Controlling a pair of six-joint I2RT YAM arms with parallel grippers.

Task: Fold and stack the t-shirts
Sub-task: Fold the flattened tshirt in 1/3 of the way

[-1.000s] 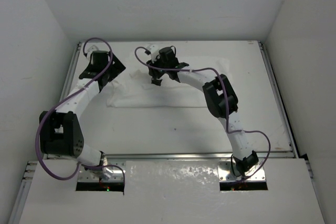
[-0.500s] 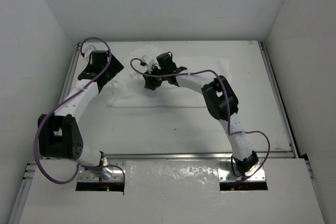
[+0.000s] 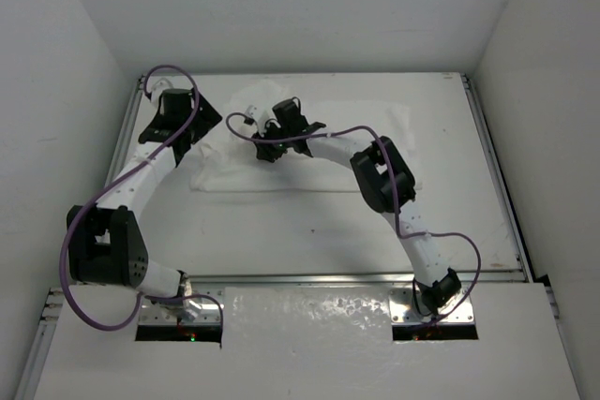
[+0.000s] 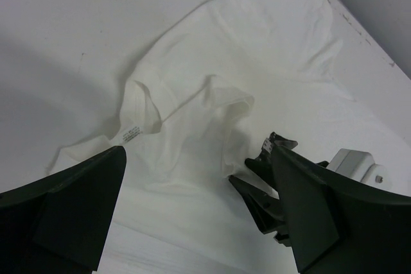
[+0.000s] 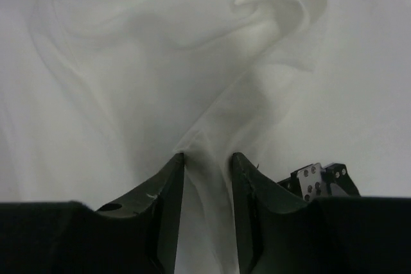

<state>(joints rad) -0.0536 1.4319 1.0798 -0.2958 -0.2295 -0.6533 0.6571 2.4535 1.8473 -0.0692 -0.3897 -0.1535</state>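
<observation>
Over the last second the white-and-black right arm (image 3: 384, 175) has swung its wrist leftward and a little nearer across the far half of the worktop, while the matching left arm (image 3: 131, 185) has hardly shifted from the far-left corner. The plain white wrinkly cotton t-shirt (image 3: 300, 173) lies spread across the far-centre of the worktop, mostly under the right arm's reach, and its middle has been drawn up into a raised ridge that was not pulled this far over a moment ago. The right claw (image 5: 207, 158) is clamped on that ridge: its two dark fingers stand only narrowly apart, with the thin fabric running straight between them and tenting away from the grip. The left claw (image 4: 198, 152) hangs above the shirt's collar end with its fingers wide apart and nothing between them; the neck opening and its small label (image 4: 130, 134) lie just beneath. I judge this to be a fold in progress, with one part of the shirt carried toward the left side, and stacking not yet begun. The bare white enclosure walls (image 3: 281, 7) close in the back and both sides. The flat white worktop (image 3: 328, 231) is nearly the same shade as the shirt, edged by metal rails (image 3: 328, 278), and purple cables (image 3: 75, 222) loop along both arms.
</observation>
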